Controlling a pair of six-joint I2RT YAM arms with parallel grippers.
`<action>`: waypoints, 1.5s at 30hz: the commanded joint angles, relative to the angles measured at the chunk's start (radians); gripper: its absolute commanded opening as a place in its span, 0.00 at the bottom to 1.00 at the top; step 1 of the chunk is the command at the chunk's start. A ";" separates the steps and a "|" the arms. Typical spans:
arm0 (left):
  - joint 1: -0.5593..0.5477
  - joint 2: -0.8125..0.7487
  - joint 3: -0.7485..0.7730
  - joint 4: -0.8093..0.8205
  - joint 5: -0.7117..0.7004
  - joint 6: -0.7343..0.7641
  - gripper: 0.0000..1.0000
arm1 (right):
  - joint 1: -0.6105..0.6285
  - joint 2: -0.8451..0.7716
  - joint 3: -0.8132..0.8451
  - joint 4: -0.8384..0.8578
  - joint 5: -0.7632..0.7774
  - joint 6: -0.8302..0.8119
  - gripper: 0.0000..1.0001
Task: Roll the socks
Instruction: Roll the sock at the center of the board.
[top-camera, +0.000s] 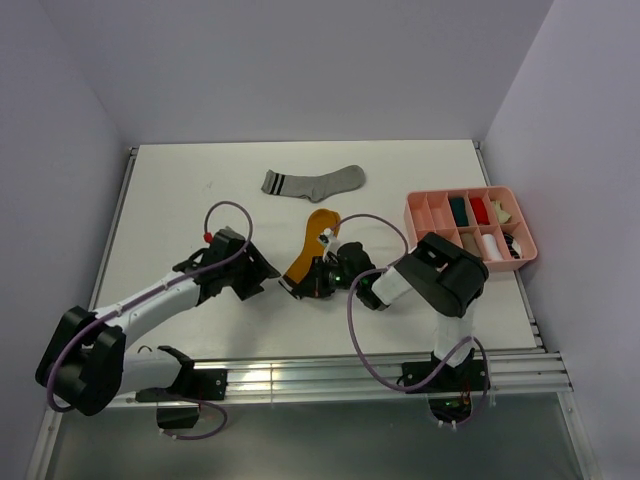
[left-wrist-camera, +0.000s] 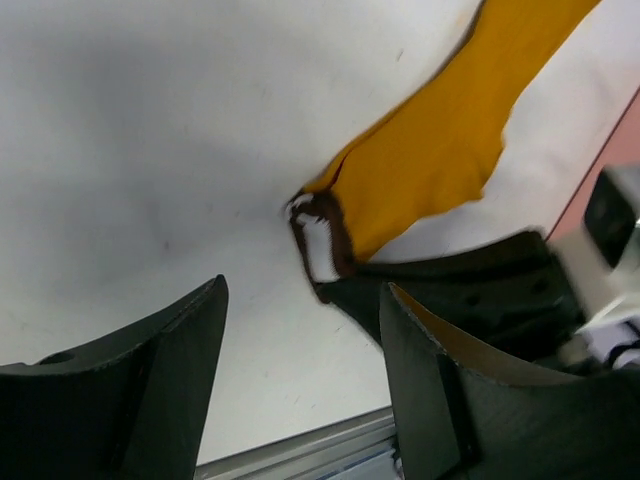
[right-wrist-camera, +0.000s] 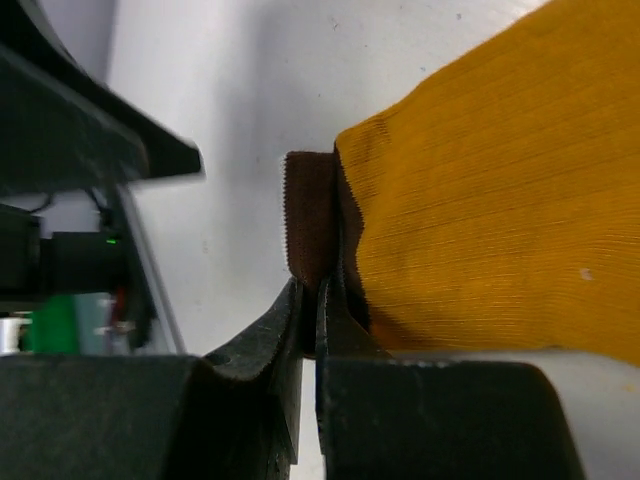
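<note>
Top external: orange sock (top-camera: 308, 248) laid flat in middle, not yet rolled. Its cuff (right-wrist-camera: 308, 215) pinched tight by right gripper (right-wrist-camera: 315, 300). Left gripper (left-wrist-camera: 302, 290) spread wide beside cuff, nothing held. Further back, grey sock (top-camera: 313, 181) laid flat. Both rolls judged still left.

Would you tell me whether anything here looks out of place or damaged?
Nothing stands out. The grey sock lies flat, the mustard sock is pinched by its cuff in the right gripper, and the pink tray sits level.
</note>
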 joint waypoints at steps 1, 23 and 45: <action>-0.052 -0.043 -0.071 0.136 0.010 -0.096 0.66 | -0.037 0.074 -0.031 0.170 -0.129 0.175 0.00; -0.090 0.156 -0.143 0.270 -0.036 -0.175 0.49 | -0.048 0.145 0.024 0.098 -0.143 0.214 0.00; -0.093 0.447 0.346 -0.322 -0.165 0.088 0.00 | -0.049 -0.108 0.088 -0.236 0.016 -0.065 0.31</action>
